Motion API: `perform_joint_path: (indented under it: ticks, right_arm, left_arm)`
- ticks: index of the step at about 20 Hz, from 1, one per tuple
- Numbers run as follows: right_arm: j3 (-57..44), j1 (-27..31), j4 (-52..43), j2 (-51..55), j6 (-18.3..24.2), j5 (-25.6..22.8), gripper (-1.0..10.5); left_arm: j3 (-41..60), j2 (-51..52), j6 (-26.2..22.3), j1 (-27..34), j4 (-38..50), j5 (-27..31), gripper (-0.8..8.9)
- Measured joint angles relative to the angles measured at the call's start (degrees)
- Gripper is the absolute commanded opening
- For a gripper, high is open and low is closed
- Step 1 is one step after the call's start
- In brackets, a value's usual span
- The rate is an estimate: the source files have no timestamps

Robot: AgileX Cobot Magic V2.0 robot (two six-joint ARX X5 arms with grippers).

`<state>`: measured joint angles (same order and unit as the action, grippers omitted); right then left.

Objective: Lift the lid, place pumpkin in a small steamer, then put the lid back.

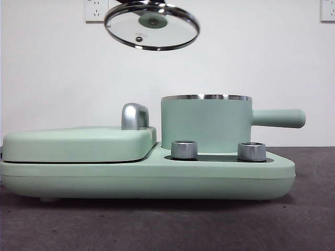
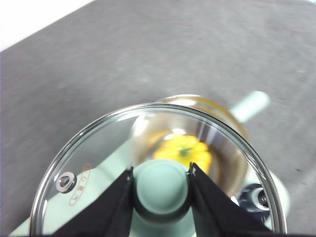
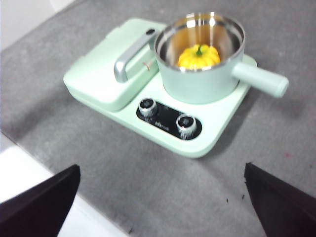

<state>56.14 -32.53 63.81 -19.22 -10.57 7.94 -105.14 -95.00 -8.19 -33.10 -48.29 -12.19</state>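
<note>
The lid [image 1: 152, 25] hangs tilted high above the table, up and to the left of the small steamer [image 1: 207, 125]. My left gripper [image 2: 162, 170] is shut on the lid's mint-green knob [image 2: 162, 190]. Through the glass, the left wrist view shows the yellow pumpkin [image 2: 182, 150] lying inside the steamer [image 2: 217, 106]. From the right wrist, the pumpkin [image 3: 198, 57] sits on the bottom of the uncovered steamer [image 3: 197, 84], stem up. My right gripper [image 3: 160, 168] is open and holds nothing, well above and in front of the appliance.
The steamer stands on a mint-green cooker base [image 1: 157, 175] with two steel dials [image 1: 184, 149] [image 1: 252, 151]. A wide flat cover [image 1: 78, 142] with a chrome handle [image 1: 134, 116] fills the base's left half. The steamer's long handle [image 1: 277, 118] points right.
</note>
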Motion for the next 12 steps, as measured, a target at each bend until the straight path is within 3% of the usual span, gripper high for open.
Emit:
perform_joint_path:
  ticks: [7,12]
  right_arm:
    - [0.00,0.00,-3.02,0.00,-0.42,0.02,5.5]
    - [0.00,0.00,-3.48,0.00,-1.73,0.98,5.5]
  left_arm:
    - [0.00,-1.03,0.02,-4.26,1.66,0.00,0.18]
    - [0.15,-8.22,-0.20,-6.03,6.12,0.07,0.18]
